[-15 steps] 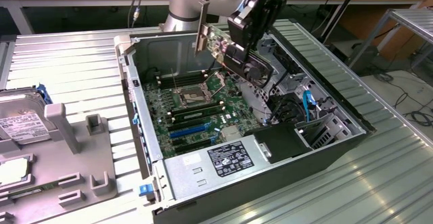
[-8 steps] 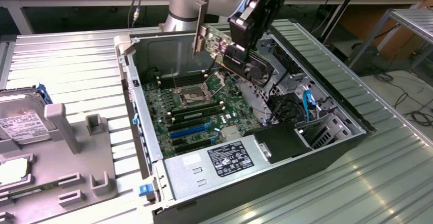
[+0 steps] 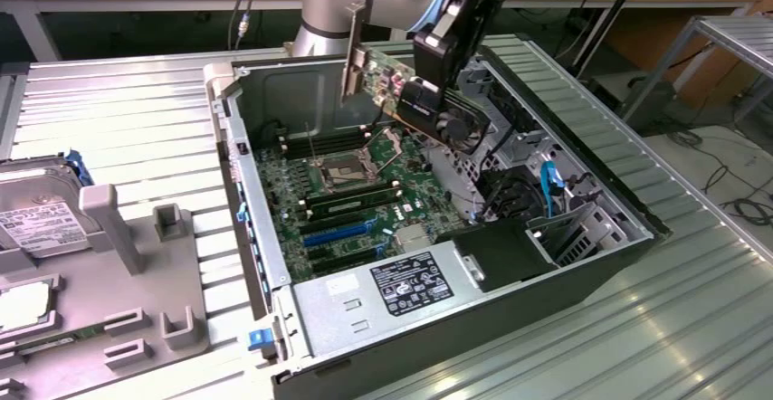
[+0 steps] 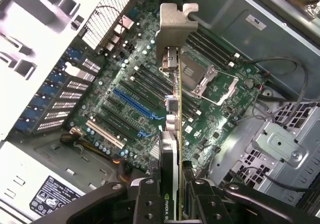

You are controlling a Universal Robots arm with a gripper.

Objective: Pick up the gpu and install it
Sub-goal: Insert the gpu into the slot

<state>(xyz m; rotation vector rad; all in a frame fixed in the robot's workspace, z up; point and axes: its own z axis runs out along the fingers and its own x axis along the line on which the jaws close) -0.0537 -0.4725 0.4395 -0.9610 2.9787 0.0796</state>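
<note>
gripper: fingers pinching the gpu from both flat sides, solid grab by the looks of it
gpu: up in the air on its edge, hanging over the motherboard inside the open case, not seated yet
bracket: silver end, nearest the case's back wall
hard drive: outside the case, at the exterior view's left
</note>
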